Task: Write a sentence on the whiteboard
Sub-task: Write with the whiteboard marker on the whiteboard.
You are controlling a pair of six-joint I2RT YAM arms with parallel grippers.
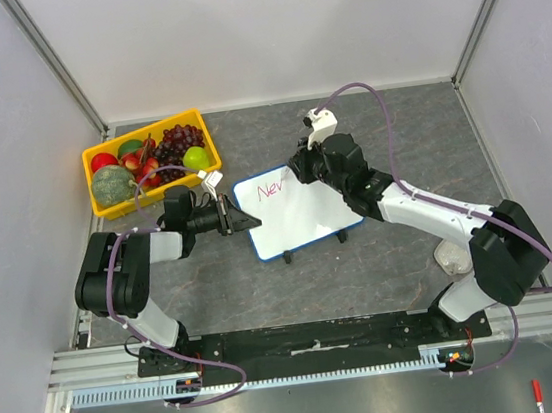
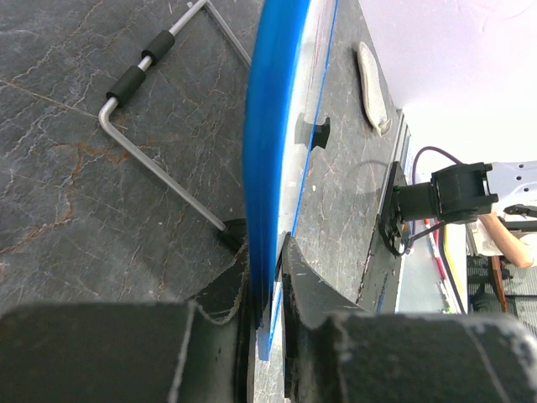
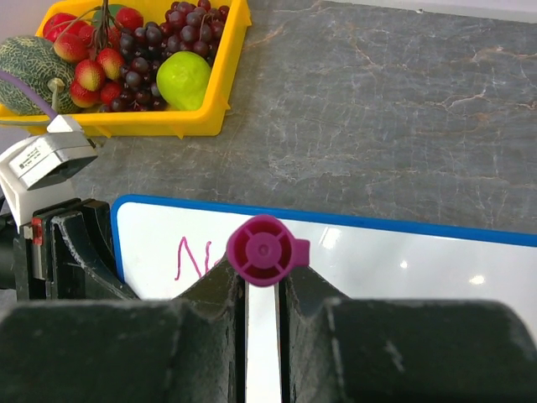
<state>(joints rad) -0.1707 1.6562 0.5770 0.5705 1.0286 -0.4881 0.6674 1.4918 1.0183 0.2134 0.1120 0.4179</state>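
The whiteboard (image 1: 302,215), white with a blue frame, lies tilted in the middle of the table. Pink letters reading about "Nev" (image 1: 275,184) stand at its upper left; the right wrist view shows only an "N" (image 3: 189,259), the rest hidden behind the marker. My left gripper (image 1: 240,218) is shut on the board's left edge, the blue frame (image 2: 273,126) clamped between its fingers (image 2: 267,252). My right gripper (image 1: 309,162) is shut on a pink marker (image 3: 264,250), held upright over the board (image 3: 403,260) just right of the letters.
A yellow tray (image 1: 211,146) of fruit stands at the back left, close behind the board (image 3: 193,122). The board's wire stand with black feet (image 2: 159,168) rests on the table. A white lump (image 1: 454,260) lies near the right arm's base.
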